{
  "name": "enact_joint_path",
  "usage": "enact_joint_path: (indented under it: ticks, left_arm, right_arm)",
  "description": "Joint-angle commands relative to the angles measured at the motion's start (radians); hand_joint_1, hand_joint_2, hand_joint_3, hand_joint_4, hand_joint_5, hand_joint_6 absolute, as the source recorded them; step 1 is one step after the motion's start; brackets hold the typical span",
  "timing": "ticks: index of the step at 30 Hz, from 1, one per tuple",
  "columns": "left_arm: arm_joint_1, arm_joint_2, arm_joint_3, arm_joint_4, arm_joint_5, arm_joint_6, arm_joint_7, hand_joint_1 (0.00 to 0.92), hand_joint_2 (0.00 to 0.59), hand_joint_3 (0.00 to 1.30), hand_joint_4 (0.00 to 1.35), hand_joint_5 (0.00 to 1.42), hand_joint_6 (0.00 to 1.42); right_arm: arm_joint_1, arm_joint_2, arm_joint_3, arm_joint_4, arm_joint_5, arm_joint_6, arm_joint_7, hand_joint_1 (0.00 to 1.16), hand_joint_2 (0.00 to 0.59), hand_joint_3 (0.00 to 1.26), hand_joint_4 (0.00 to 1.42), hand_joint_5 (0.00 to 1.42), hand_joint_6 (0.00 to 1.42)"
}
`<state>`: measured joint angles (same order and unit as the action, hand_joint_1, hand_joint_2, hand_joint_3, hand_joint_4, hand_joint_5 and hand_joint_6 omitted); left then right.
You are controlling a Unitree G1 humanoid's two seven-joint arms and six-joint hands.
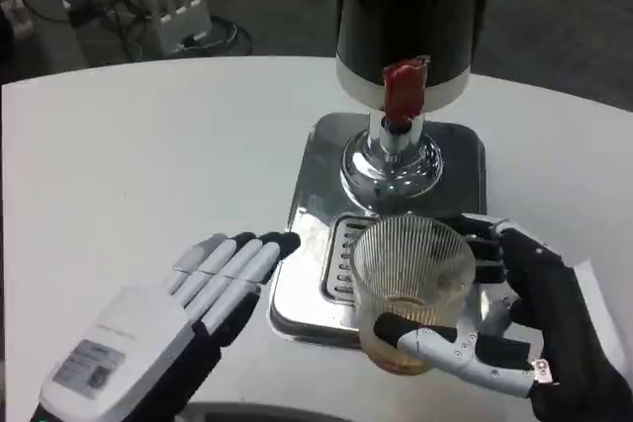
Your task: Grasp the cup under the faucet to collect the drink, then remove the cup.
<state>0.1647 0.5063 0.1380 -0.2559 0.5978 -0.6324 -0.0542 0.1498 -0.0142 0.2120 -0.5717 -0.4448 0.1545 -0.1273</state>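
A clear ribbed glass cup (410,289) with a little amber drink at its bottom is held up over the near part of the silver drip tray (309,200). My right hand (514,328) grips it, thumb across its near side and fingers behind its right side. The dispenser's red faucet handle (404,91) and chrome spout (393,135) sit above and beyond the cup, on the dark dispenser body (406,7). My left hand (183,318) hovers flat above the table left of the tray, fingers straight and together, their tips near the tray's left edge, holding nothing.
The white round table (148,165) extends left and back. Beyond its far edge, on the dark floor, sit a white power strip (180,9) and cables. The tray's slotted grate (341,259) lies just left of the cup.
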Motion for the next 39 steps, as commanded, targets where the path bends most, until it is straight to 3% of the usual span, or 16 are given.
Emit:
enact_joint_path:
  ticks: [1,10,20,39]
  left_arm:
    - [0.035,0.004,-0.009,-0.018,0.015,0.009,0.005,0.000,0.085,0.00,0.00,0.00,0.00]
    - [0.060,0.015,-0.015,-0.027,0.063,0.000,0.018,0.000,0.086,0.00,0.00,0.00,0.00]
    - [0.111,-0.006,-0.024,-0.094,0.146,0.046,0.030,0.000,0.090,0.00,0.00,0.00,0.00]
    - [0.150,0.000,-0.014,-0.164,0.134,0.093,0.013,0.000,0.098,0.00,0.00,0.00,0.00]
  right_arm:
    - [0.018,0.003,-0.013,-0.028,0.021,-0.052,-0.006,0.94,0.119,0.78,0.90,1.10,1.19]
    - [0.064,-0.021,-0.032,-0.065,0.039,-0.124,0.012,0.94,0.116,0.79,0.91,1.10,1.19]
    - [0.099,-0.035,-0.034,-0.123,0.046,-0.126,0.032,0.93,0.116,0.79,0.92,1.10,1.21]
    - [0.143,-0.048,-0.051,-0.153,0.056,-0.143,0.055,0.94,0.108,0.80,0.92,1.10,1.21]
